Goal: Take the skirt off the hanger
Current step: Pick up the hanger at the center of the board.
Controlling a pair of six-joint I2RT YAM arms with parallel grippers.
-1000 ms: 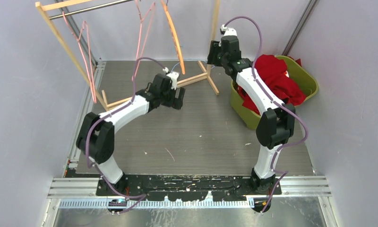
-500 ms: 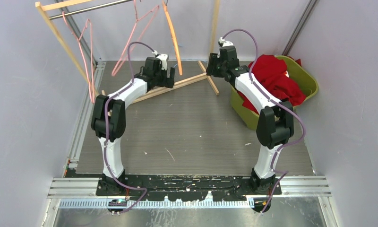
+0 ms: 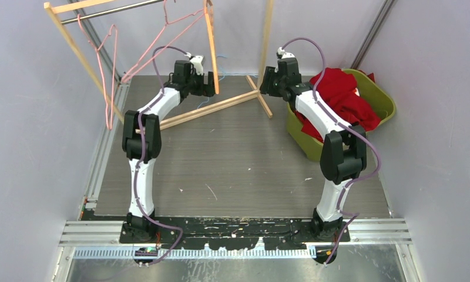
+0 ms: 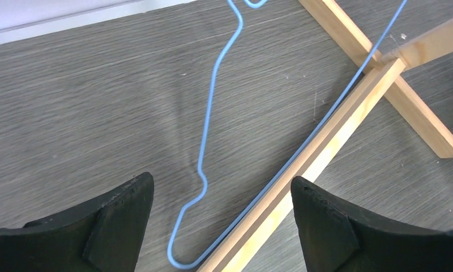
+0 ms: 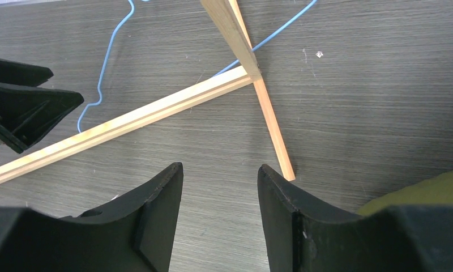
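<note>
View from above: a grey wood-grain tabletop point(image 3: 238, 170) enclosed by pale walls, with two white-and-black robot arms bolted at the near edge. Both arms reach toward the far side.

A red skirt point(image 3: 338, 97) lies heaped in an olive-green basket point(image 3: 299, 134) at the far right, and it spills over the rim. It is on no hanger.

A wooden clothes rack point(image 3: 75, 51) stands at the far left. An orange hanger point(image 3: 211, 47) and pink wire hangers point(image 3: 110, 76) hang from its top rail. The rack's long base bar point(image 3: 209, 110) lies across the tabletop and meets a short crossing foot on the right.

A blue wire hanger point(image 4: 208, 113) lies flat on the tabletop at the far side, just beside the base bar. One of its wires runs along the bar's edge.

The left end effector point(image 4: 221, 181) hovers above the blue hanger, close to the lower end of the orange hanger. Its fingers point(image 4: 105, 226) are spread wide and nothing is between them.

The right end effector point(image 5: 219, 169) hovers over the crossing foot, to the left of the basket. Its fingers point(image 5: 150, 221) stand partly apart, and only bare tabletop shows in the gap. From its camera, a green edge of the basket shows at the lower right and the left end effector shows at the left edge.
</note>
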